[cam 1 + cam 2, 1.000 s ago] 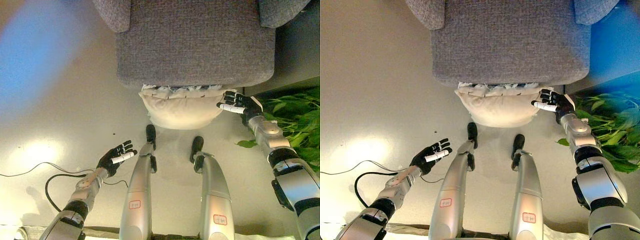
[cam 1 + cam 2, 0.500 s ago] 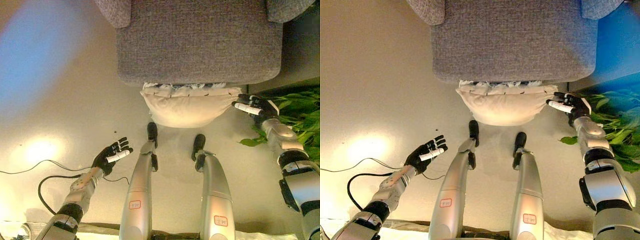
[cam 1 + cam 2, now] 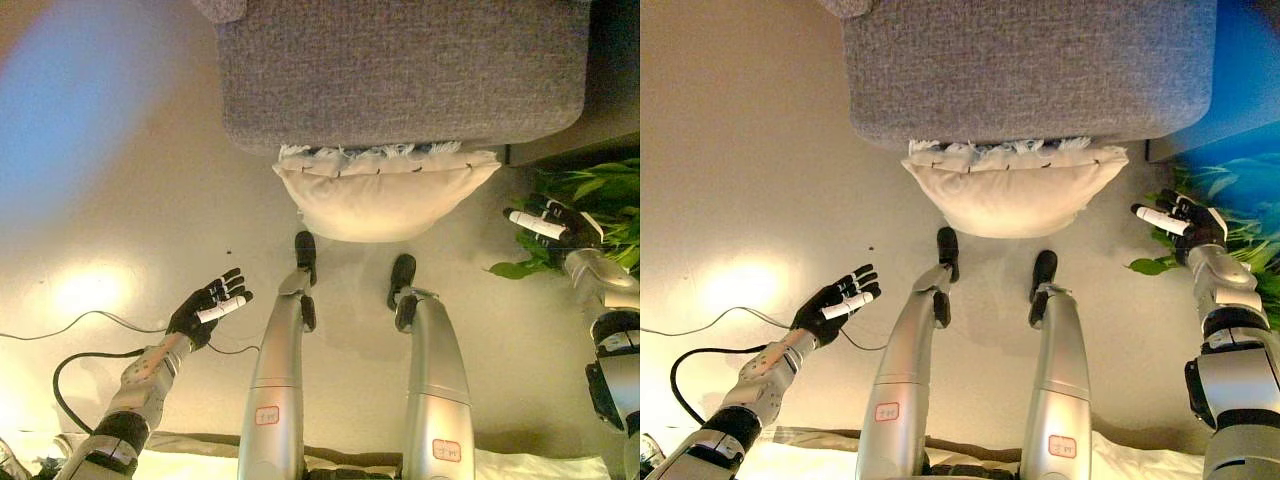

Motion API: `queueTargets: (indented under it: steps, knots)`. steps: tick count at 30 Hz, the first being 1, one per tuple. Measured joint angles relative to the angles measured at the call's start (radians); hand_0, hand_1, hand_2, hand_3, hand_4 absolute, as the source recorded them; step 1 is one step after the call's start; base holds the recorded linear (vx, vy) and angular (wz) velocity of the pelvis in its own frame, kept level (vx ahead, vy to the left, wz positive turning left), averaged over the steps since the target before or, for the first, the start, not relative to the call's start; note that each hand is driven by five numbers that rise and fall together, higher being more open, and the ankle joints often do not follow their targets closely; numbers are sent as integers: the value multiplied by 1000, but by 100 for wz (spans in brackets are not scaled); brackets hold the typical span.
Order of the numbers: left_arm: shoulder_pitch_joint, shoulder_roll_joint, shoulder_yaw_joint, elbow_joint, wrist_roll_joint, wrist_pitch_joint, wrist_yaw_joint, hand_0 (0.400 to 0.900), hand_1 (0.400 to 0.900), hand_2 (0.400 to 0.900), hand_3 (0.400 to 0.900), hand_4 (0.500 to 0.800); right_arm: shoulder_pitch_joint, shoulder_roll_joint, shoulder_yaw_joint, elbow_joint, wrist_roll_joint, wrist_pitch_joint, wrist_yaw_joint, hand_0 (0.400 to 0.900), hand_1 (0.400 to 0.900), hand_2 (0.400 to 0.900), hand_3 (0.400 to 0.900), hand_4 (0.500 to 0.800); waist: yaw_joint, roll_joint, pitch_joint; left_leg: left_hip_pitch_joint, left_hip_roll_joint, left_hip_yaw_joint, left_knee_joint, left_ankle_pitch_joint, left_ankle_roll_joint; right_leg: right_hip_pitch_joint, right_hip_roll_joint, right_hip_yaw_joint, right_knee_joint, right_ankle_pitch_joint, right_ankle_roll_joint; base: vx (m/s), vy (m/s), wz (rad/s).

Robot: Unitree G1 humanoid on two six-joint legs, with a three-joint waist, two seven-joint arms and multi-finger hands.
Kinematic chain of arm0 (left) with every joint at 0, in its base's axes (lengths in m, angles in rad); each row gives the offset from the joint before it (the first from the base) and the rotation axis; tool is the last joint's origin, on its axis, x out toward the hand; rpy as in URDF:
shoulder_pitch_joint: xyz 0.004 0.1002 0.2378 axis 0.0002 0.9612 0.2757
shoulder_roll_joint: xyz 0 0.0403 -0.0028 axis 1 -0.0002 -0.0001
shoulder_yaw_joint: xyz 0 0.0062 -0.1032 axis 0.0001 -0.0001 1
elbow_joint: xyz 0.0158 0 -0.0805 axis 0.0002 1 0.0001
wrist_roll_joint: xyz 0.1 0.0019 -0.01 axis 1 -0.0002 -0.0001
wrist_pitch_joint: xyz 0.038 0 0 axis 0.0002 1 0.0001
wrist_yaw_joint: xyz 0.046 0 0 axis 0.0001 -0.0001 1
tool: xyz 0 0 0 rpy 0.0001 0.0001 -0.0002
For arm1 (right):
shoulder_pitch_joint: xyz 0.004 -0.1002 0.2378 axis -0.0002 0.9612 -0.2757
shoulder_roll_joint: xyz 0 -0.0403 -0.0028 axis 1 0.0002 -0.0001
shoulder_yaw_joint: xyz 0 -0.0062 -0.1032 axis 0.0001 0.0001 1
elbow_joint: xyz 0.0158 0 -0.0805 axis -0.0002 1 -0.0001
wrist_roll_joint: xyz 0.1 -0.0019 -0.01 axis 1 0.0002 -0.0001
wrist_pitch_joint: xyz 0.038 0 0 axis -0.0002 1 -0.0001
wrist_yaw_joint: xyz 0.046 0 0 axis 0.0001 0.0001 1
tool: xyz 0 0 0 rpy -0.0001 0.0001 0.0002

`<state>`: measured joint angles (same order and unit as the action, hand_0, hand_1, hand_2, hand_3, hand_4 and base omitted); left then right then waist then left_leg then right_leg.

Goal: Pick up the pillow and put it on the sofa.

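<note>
A cream pillow (image 3: 383, 192) with a fringed edge lies on the floor, against the front of the grey sofa (image 3: 400, 70). My left hand (image 3: 208, 306) is open, palm up, low over the floor to the left, well apart from the pillow. My right hand (image 3: 548, 222) is open to the right of the pillow, a short gap away from its right corner, in front of the plant. Neither hand holds anything.
A green leafy plant (image 3: 590, 215) stands at the right, beside the sofa's corner. The beige floor (image 3: 120, 200) spreads out to the left of the sofa.
My right hand has moved right, away from the pillow's right corner it was touching. My left hand has drifted slightly left. The view has shifted.
</note>
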<state>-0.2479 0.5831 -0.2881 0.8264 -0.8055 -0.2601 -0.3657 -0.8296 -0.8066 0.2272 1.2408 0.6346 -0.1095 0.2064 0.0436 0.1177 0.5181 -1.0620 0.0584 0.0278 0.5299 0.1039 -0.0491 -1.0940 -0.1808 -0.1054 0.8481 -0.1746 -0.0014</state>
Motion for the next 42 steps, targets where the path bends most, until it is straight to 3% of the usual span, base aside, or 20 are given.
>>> queueTargets:
  steps: [11, 19, 20, 21, 22, 42]
  knots:
    - [7, -1, -23, -11, -35, -20, -8, 900, 900, 900, 900, 800, -164, 12, 155, -62, -4, -30, 62, 900, 900, 900, 900, 800, 44, 9, 0, -9, -8, -3, 4, 0, -2, -15, 1, 10, 0, 0, 0, -9, 20, -1]
    - [32, -16, -24, -13, -35, -47, -8, 900, 900, 900, 900, 800, -192, 11, 212, -68, -23, -9, 63, 900, 900, 900, 900, 800, 42, 9, 0, 2, -10, -7, -15, 2, -4, -3, 2, 7, -10, -1, 1, -4, 8, 0]
    - [32, -18, -24, -14, -35, -48, -7, 900, 900, 900, 900, 800, -199, 12, 227, -70, -23, -2, 63, 598, 598, 598, 598, 619, 42, 9, 0, 6, -10, -12, -21, 4, -7, 2, 5, 6, -16, 0, 1, -9, 15, 3]
    - [32, -19, -24, -14, -34, -48, -7, 900, 900, 900, 900, 800, -200, 11, 231, -72, -23, 0, 63, 459, 459, 459, 459, 535, 41, 9, 0, 8, -10, -13, -23, 4, -7, 3, 6, 6, -17, 0, 1, 0, 0, 0]
    - [33, -23, -24, -14, -34, -49, -7, 900, 900, 900, 900, 800, -201, 11, 239, -82, -23, 5, 63, 400, 400, 400, 400, 500, 42, 9, 0, 14, -10, -14, -28, 5, -9, 9, 8, 7, -20, 0, 1, 0, 0, 0]
    - [47, -37, -24, -17, -34, -59, 1, 900, 900, 900, 900, 800, -232, 50, 278, -105, -62, 45, 68, 400, 400, 400, 400, 500, 46, 15, 0, 67, -11, -25, -86, 24, -21, 49, 11, -6, -48, -2, -6, 0, 5, 1]
